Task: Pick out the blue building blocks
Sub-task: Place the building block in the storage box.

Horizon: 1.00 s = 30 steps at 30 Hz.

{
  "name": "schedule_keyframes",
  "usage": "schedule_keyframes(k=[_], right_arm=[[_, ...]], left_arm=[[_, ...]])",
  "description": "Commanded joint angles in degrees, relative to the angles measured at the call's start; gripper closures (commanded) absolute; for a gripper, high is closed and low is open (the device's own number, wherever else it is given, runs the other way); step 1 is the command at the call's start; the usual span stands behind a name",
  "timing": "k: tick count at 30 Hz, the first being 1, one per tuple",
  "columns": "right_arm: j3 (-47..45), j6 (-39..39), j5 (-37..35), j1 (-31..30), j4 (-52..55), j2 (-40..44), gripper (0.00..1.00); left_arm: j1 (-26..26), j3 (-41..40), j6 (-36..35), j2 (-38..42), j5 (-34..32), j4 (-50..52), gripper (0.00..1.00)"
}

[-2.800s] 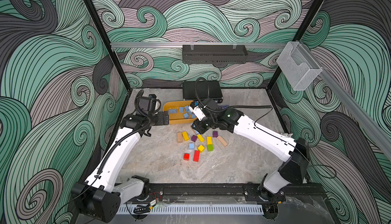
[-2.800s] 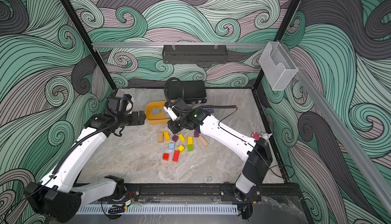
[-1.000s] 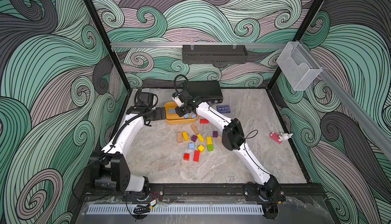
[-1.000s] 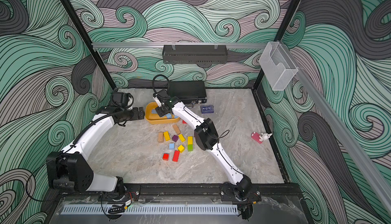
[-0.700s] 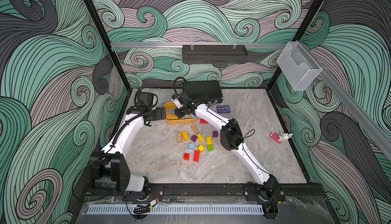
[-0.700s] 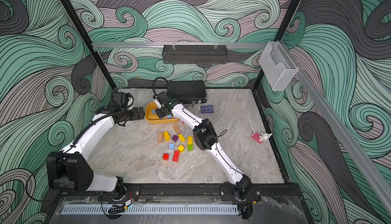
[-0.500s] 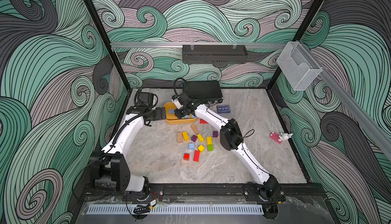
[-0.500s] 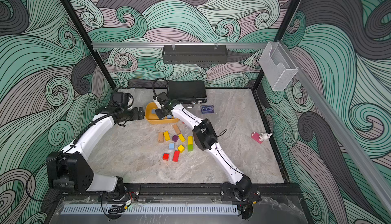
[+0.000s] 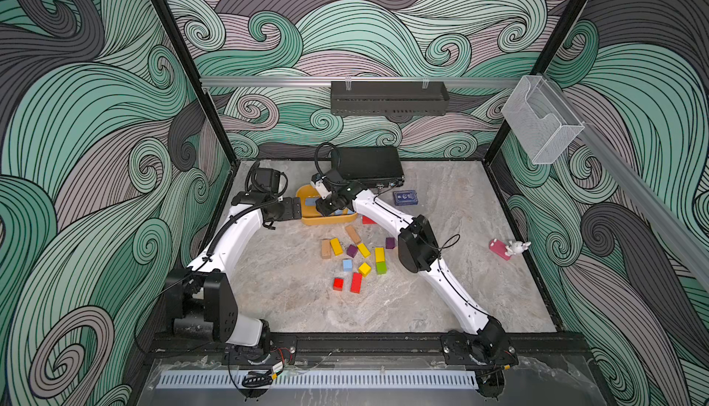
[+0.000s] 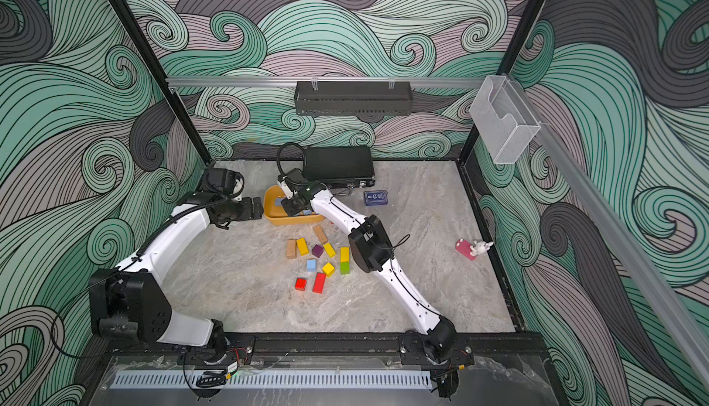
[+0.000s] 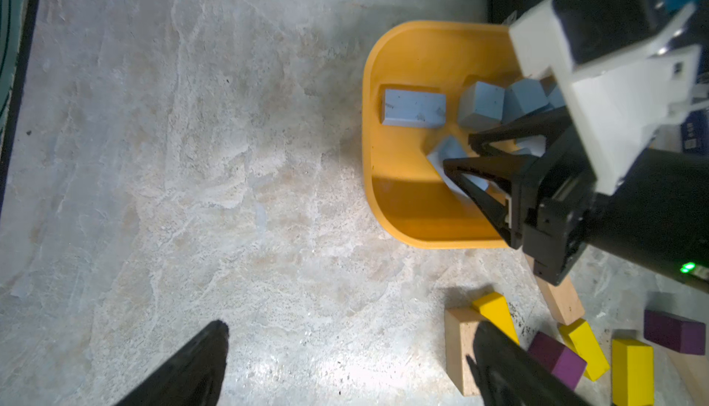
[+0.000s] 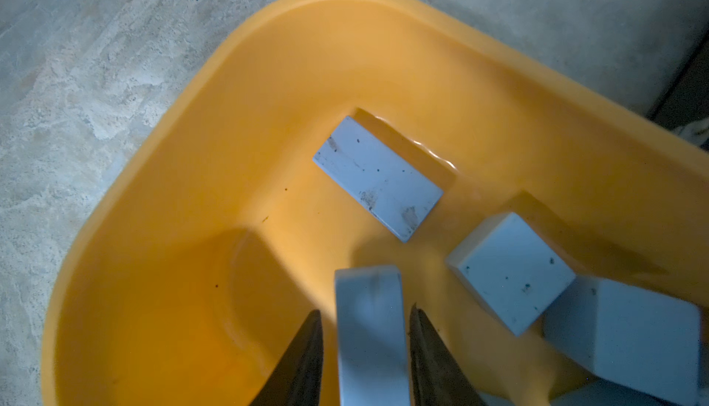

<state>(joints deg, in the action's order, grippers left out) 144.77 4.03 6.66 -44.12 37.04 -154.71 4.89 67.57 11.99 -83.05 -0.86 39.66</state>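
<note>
Since the yellow plastic bin [image 12: 192, 154] at far left gathers the picks, the right gripper [image 12: 364, 310] hangs inside it, fingers barely parted around a matte pale-blue brick [image 12: 370, 346], seemingly dropping it. The left gripper [image 11: 349, 325] hovers spread wide, empty; one pale-blue cube [image 9: 347, 264] lies nearer.

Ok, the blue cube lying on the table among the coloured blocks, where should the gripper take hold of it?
Come straight down on the blue cube and pinch two opposite side faces. It sits flat, touching nothing, top clear; the yellow cube and purple block lie close by, so a narrow opening seems safest.
</note>
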Motion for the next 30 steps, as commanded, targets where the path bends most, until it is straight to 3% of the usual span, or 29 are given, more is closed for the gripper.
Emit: schedule_keyframes(k=[1, 11, 17, 30], right_arm=[[-0.38, 0.54, 1.32, 0.21, -0.21, -0.35, 0.56], [-1.02, 1.14, 3.46, 0.20, -0.21, 3.51, 0.47], [-2.98, 1.24, 4.41, 0.25, -0.17, 7.92, 0.37], [-15.11, 1.50, 6.65, 0.30, -0.20, 23.48, 0.18]], left_arm=[[-0.44, 2.44, -0.28, -0.23, -0.10, 2.41, 0.01], [-0.49, 3.68, -0.42, 1.13, -0.24, 3.40, 0.01], [-0.40, 3.88, -1.51, 4.90, 0.65, 3.33, 0.01], [-0.40, 1.41, -1.93, 11.25, 6.03, 3.34, 0.01]])
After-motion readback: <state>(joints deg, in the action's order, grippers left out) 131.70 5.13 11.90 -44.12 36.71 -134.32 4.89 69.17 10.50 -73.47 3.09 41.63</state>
